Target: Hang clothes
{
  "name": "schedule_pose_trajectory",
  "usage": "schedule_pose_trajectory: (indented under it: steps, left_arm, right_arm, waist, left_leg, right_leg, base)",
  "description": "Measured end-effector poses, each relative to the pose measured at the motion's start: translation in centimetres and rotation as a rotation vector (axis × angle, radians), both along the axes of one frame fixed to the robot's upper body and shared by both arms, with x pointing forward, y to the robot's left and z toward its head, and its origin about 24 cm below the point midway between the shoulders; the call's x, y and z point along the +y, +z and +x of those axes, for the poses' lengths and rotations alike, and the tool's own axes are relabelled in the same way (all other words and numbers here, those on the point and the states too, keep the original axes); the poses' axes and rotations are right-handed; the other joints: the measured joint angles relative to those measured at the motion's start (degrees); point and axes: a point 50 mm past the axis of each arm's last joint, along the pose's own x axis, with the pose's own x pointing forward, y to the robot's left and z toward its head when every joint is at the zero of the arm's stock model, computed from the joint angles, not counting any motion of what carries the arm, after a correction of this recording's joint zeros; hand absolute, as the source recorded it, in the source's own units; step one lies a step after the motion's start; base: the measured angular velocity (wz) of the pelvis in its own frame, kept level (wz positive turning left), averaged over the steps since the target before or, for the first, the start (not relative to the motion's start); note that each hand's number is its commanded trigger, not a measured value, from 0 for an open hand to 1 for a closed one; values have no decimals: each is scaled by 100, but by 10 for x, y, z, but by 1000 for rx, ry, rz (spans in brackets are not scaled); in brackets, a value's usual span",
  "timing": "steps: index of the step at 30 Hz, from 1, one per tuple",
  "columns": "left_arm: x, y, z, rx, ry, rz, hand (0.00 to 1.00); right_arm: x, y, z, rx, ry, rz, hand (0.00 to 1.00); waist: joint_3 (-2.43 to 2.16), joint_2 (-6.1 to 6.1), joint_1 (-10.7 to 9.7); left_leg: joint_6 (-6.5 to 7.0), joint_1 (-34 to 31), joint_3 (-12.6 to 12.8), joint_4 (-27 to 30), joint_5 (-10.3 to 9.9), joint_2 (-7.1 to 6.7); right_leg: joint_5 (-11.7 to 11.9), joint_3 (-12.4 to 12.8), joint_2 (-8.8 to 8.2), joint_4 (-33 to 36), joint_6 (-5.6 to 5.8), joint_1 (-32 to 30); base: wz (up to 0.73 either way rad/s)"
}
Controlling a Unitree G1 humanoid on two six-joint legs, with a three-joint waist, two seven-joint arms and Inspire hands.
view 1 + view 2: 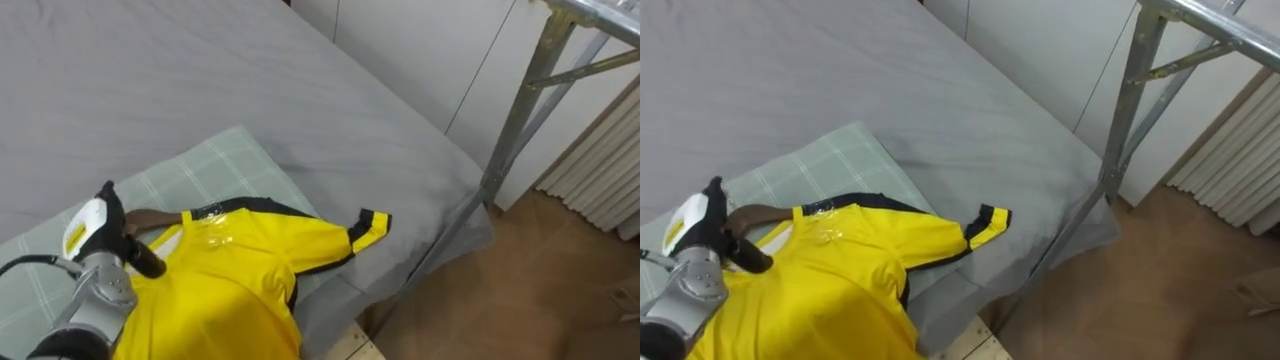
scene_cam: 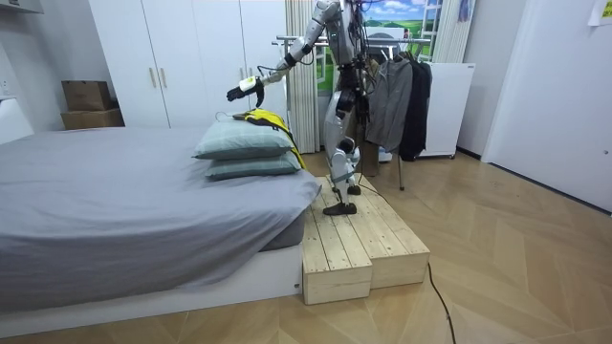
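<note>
Yellow shirt [image 1: 250, 270] lies flat on the top green-checked pillow [image 1: 200, 165] at the corner of the grey bed [image 1: 200, 70]. Collar end is toward the view's left, and the body runs down toward the robot, so the long axis points roughly back at it. One sleeve with a black cuff [image 1: 372, 226] sticks out right, toward the metal rack [image 1: 515, 120]. A brown piece [image 1: 150, 217] at the collar is possibly a hanger, too hidden to call. Left hand [image 1: 110, 240] is the nearer one, right over the collar end. In the room view it looks just above the shirt, not on it. It is fully open and holds nothing. Next move is likely short and downward onto the collar. Robot stands on the wooden platform [image 2: 354, 244] beside the bed.
</note>
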Motion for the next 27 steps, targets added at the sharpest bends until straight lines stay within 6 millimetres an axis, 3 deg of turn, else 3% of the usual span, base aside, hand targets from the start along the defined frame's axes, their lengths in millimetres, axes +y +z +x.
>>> schedule_pose_trajectory:
  steps: [5,7,10,27]
  left_arm:
    - [4,-12,-10,76,40,-64,0]
    - [4,-13,-11,86,47,-86,0]
    - [3,-13,-10,90,49,-104,0]
    - [4,-8,-6,77,65,-98,0]
  right_arm:
    - [-1,0,1,-3,0,-18,0]
    - [0,0,2,-1,10,-18,0]
    - [0,0,1,3,20,-24,0]
    - [0,0,1,17,34,-36,0]
  waist:
    - [11,-16,-12]
    - [60,-51,1]
    - [80,-65,-4]
    - [62,-83,25]
  left_leg:
    - [0,53,87,-20,0,1]
    - [0,94,115,-20,0,9]
    - [16,74,149,-58,-15,33]
    - [25,-198,163,26,-6,54]
  right_leg:
    - [0,64,-4,60,0,-38]
    - [0,84,0,104,0,-33]
    - [-6,66,19,152,0,-88]
    - [-19,77,22,363,-4,-448]
  base:
    - [-8]
    - [-5]
    - [0]
    - [0]
